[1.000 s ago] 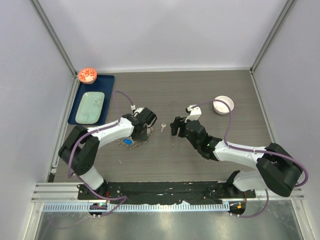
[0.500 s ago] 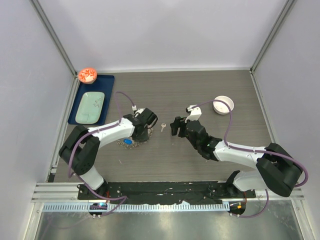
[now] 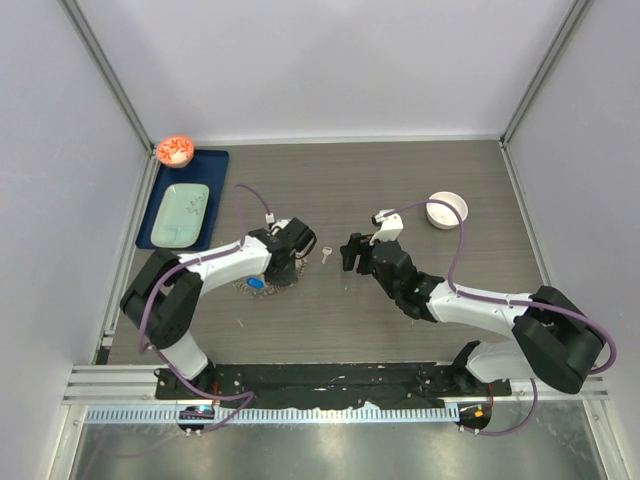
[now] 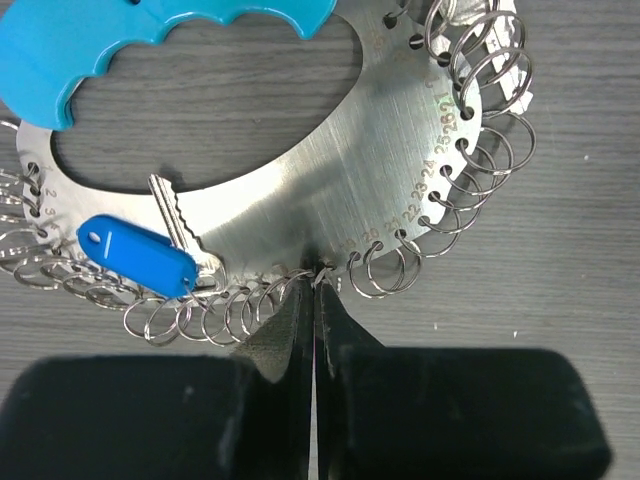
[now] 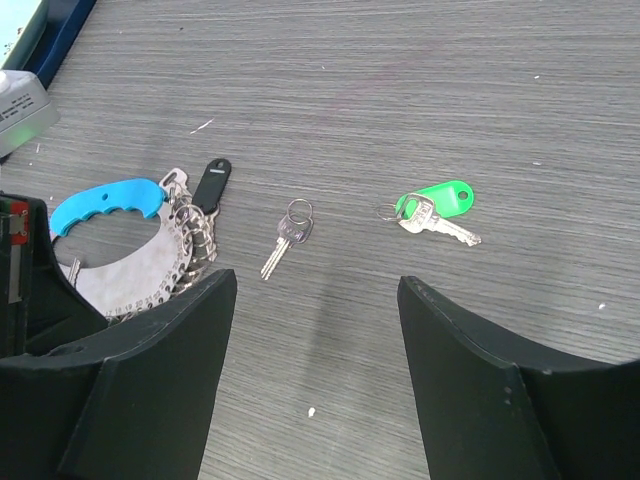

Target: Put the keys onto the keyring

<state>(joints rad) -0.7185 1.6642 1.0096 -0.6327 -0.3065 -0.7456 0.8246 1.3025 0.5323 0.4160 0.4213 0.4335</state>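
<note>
The left gripper (image 4: 316, 285) has its jaws closed together at the keyring's (image 4: 300, 190) rim; whether they pinch anything is unclear. The right gripper (image 5: 315, 285) hangs open above the silver key (image 5: 285, 240) and green-tagged key (image 5: 437, 203), which lie apart on the table (image 5: 500, 100) beside the keyring.

White bowl (image 3: 446, 209), blue tray (image 3: 215, 165) with pale-green plate (image 3: 181, 214), orange bowl (image 3: 176, 150)

**Twin white-and-black arms, purple cabling**

In the overhead view, the left arm (image 3: 215, 262) at lower left and the right arm (image 3: 470, 305) at lower right both have white link shells, black joint housings and black bases. A purple cable (image 3: 240, 205) loops off each arm and ends in a white plug. The left gripper (image 4: 315, 290) has matte black wedge-shaped fingers. The right gripper (image 5: 315, 285) has broad, black, faceted ones.
</note>
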